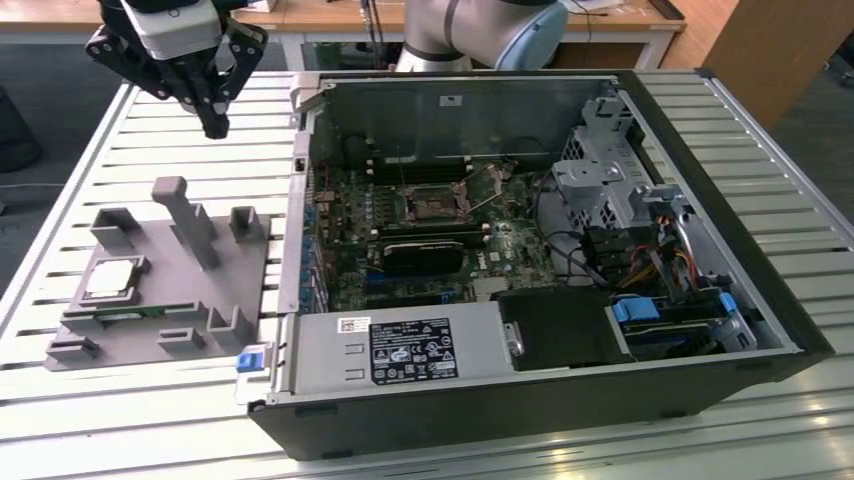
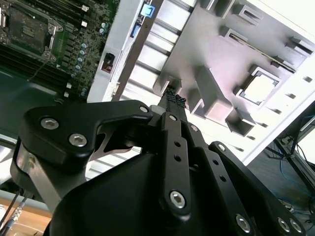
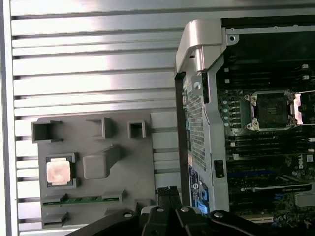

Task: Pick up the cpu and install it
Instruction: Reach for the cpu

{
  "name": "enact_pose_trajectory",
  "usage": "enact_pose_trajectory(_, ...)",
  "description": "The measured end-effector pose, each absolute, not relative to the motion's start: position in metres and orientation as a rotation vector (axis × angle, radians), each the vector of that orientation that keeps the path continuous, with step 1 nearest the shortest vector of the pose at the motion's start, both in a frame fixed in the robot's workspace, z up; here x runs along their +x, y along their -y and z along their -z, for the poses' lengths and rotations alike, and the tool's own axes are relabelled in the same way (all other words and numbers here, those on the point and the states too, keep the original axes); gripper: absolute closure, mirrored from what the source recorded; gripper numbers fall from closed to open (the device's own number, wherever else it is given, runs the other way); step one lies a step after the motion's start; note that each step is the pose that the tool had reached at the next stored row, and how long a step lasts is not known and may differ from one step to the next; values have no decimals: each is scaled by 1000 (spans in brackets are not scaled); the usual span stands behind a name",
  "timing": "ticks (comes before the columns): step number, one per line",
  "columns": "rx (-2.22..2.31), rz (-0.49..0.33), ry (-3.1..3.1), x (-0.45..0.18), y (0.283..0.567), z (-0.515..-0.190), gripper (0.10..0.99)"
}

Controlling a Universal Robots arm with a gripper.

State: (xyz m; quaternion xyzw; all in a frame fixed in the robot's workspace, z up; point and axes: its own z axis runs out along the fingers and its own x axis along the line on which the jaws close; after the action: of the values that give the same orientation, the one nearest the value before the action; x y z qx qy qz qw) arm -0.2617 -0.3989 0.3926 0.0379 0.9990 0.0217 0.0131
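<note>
Table of metal slats (image 1: 80, 420) beneath all; open computer case (image 1: 747, 300) over its half on the exterior view's right, grey holder tray (image 1: 174, 300) toward the edge on that view's left. Gripper (image 1: 214, 125) high above the table near the tray's far edge, jaws pressed together, holding nothing. Empty socket (image 1: 434, 207) on the motherboard (image 1: 507, 250). Cpu (image 1: 112, 279) flat in a pocket at the tray's outer edge, off diagonally from the gripper, away from the case.

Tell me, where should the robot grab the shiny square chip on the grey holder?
Probably by two opposite thin edges, coming straight down from above. The cpu lies flat, shiny side up, in a shallow pocket of the grey holder, so its top and rim are what can be reached.
</note>
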Motion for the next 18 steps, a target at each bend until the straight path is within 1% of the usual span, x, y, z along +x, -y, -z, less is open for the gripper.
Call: enact_pose_trajectory(18, 118, -68, -3112, -279, 399, -392, 980)
